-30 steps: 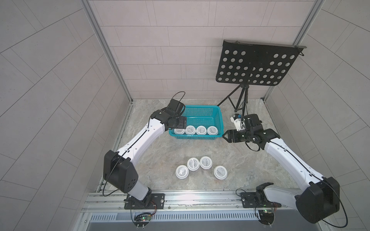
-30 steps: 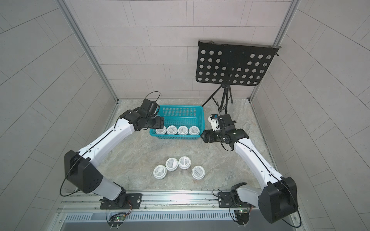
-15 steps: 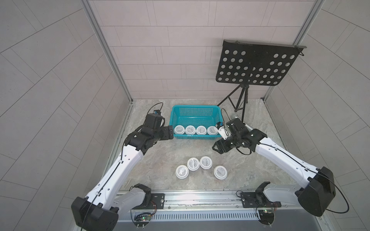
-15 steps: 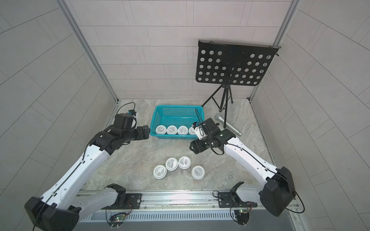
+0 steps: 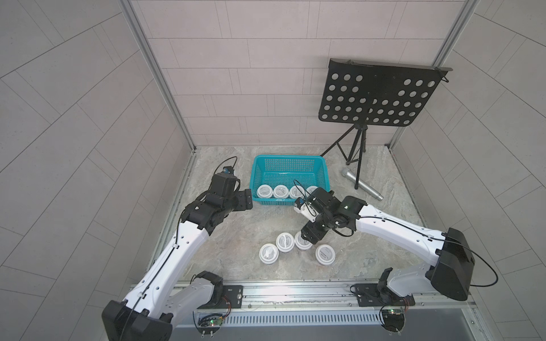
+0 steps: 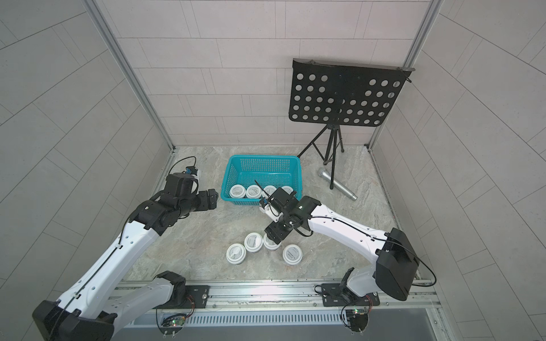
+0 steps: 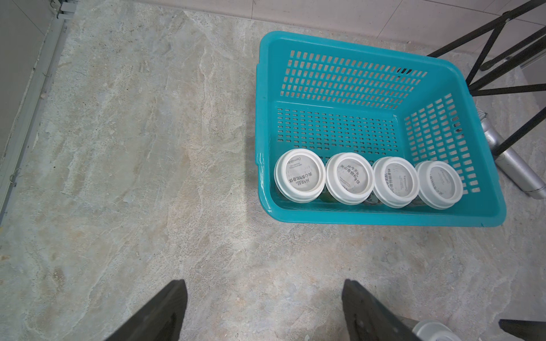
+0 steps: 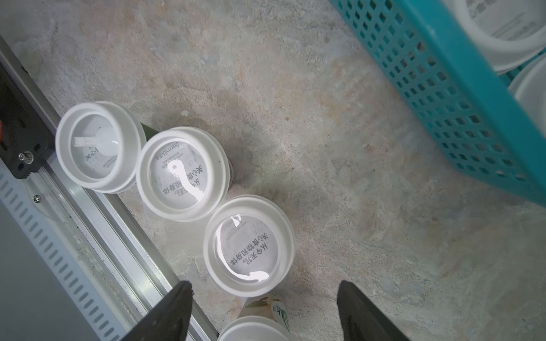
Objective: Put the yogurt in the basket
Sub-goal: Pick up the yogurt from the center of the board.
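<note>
Top and wrist views of a bimanual cell. The teal basket (image 5: 288, 158) (image 6: 263, 158) sits on the table (image 5: 236, 236) toward the back wall. Four white-lidded yogurt cups (image 7: 348, 178) stand upright in a row against its near wall, lids touching or nearly so. Four table cups (image 5: 285, 242) (image 6: 253, 242) stand in a cluster near the front rail, well apart from the basket.

The left gripper (image 5: 243, 200) (image 7: 264, 282) hovers over bare table just beside the basket's left near corner, its jaws spread wide and holding nothing. The right gripper (image 5: 310, 235) (image 8: 263, 282) hangs above the cluster, its jaws wide apart. One upright cup (image 8: 248, 246) lies just ahead of its fingertips (image 8: 183, 295), ungripped.

A music stand (image 5: 381, 94) and a silver microphone (image 5: 362, 184) occupy the back right.
</note>
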Robot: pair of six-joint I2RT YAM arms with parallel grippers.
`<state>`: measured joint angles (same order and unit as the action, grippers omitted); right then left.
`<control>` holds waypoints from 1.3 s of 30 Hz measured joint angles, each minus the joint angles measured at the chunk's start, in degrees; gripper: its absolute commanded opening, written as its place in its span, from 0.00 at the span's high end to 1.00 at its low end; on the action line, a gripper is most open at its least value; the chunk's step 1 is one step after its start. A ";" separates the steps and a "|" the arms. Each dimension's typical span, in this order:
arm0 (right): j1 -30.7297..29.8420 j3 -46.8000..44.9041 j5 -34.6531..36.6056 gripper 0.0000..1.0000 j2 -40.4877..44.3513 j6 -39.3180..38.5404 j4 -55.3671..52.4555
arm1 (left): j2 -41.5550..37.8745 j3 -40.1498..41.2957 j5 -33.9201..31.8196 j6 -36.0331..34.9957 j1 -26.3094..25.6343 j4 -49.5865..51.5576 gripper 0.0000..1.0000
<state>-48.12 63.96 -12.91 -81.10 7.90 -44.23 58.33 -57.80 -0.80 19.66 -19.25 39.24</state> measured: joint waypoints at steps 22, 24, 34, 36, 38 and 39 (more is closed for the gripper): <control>-4.48 1.84 4.20 0.17 -6.78 0.02 -0.37 | 0.02 0.00 -0.24 -0.20 0.90 0.00 0.11; -4.59 2.01 4.33 0.18 -7.10 0.02 -0.44 | 0.02 0.00 -0.13 -0.20 0.92 0.00 0.11; -5.33 2.19 4.63 0.21 -8.48 0.04 -0.61 | 0.17 0.00 0.72 -0.22 1.29 0.00 0.11; -5.49 2.19 4.76 0.21 -8.61 0.02 -0.63 | 0.17 0.00 0.79 -0.22 1.38 0.00 0.11; -5.57 2.21 4.85 0.21 -8.72 0.04 -0.66 | 0.20 0.00 0.83 -0.22 1.49 0.00 0.11; -5.62 2.25 4.98 0.22 -8.83 0.07 -0.70 | 0.22 0.02 0.85 -0.22 1.51 0.00 0.11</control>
<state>-53.74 66.22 -7.92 -89.93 7.97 -44.93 58.54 -57.78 0.05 19.44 -17.74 39.24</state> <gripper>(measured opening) 0.788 0.894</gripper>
